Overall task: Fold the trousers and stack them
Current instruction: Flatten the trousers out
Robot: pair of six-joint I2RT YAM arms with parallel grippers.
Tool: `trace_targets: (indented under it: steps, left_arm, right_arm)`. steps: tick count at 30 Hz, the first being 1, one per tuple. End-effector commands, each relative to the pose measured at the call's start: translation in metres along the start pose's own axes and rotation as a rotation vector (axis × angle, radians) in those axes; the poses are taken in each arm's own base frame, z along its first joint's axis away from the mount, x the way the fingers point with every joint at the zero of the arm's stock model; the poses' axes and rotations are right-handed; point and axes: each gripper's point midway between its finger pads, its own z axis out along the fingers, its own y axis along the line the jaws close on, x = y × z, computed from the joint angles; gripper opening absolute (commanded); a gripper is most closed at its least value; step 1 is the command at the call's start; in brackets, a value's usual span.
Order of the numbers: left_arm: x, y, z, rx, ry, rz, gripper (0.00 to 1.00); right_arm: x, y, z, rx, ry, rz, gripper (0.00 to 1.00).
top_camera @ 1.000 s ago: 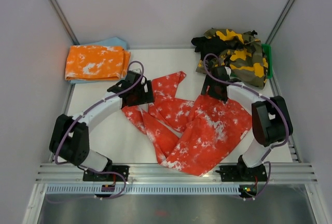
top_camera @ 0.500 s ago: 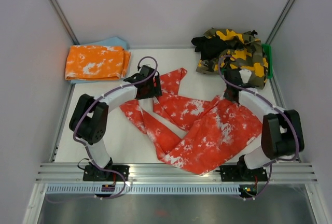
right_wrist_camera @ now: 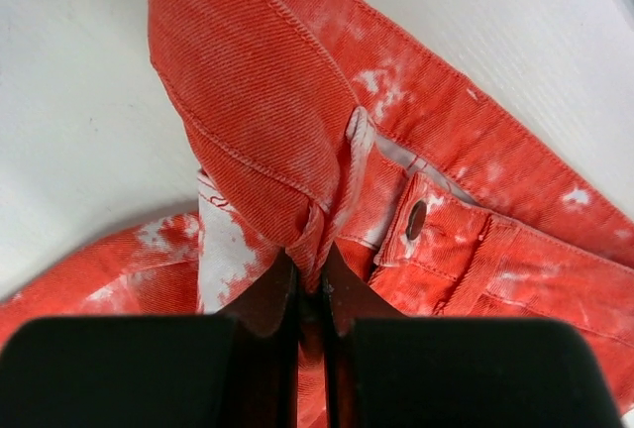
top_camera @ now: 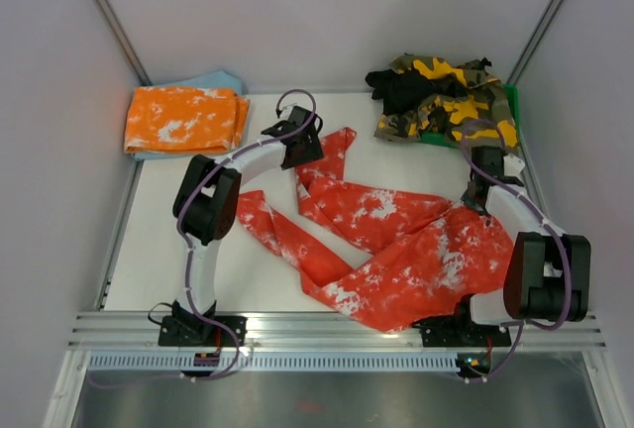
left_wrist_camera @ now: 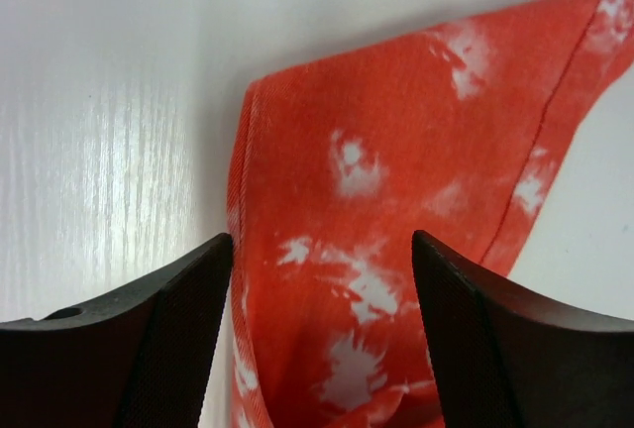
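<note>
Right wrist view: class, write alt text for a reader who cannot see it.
The right hand is pinched shut on a raised fold of red, white-splotched trousers at the waistband, beside a button. The trousers lie on a white table.

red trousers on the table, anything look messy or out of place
Yes: the red trousers lie twisted, legs overlapping and bunched, not flat; the right gripper pinches a waistband fold. The camouflage pile is a loose heap.

No readable text or labels anywhere.
</note>
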Motion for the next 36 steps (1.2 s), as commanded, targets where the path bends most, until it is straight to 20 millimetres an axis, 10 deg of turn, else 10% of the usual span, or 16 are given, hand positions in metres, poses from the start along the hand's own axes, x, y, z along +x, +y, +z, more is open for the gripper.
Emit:
trace_targets:
  steps: [1,13,18,21,26,28,29,32,36]
  left_arm:
    - [0.0,0.0,0.009,-0.033,0.002,-0.037,0.77]
    - [0.018,0.015,0.024,-0.096,0.028,-0.042,0.67]
    - [0.003,0.009,0.027,-0.062,0.01,-0.005,0.02]
    - [-0.008,0.024,0.021,-0.059,0.002,-0.013,0.02]
    - [-0.084,0.072,-0.066,0.033,-0.256,-0.169,0.02]
    - [-0.084,0.1,-0.097,0.016,-0.322,-0.235,0.02]
    - [-0.116,0.106,-0.15,0.047,-0.483,-0.283,0.02]
    - [-0.111,0.142,-0.215,-0.011,-0.616,-0.36,0.02]
    - [-0.075,0.183,-0.244,-0.109,-0.624,-0.516,0.02]
  right_arm:
    - [0.009,-0.017,-0.001,0.021,0.063,0.065,0.1]
    - [-0.003,-0.017,-0.018,-0.065,0.024,0.097,0.12]
    - [-0.005,-0.014,-0.016,-0.067,0.029,0.101,0.1]
    - [-0.008,-0.016,-0.017,-0.056,0.022,0.095,0.09]
    - [-0.026,-0.014,-0.022,-0.075,-0.005,0.123,0.09]
    - [-0.031,-0.013,-0.022,-0.08,-0.009,0.132,0.08]
    - [-0.036,-0.01,-0.024,-0.091,-0.019,0.137,0.08]
    - [-0.043,-0.005,-0.022,-0.105,-0.025,0.143,0.08]
    - [-0.041,0.004,-0.015,-0.138,-0.004,0.135,0.07]
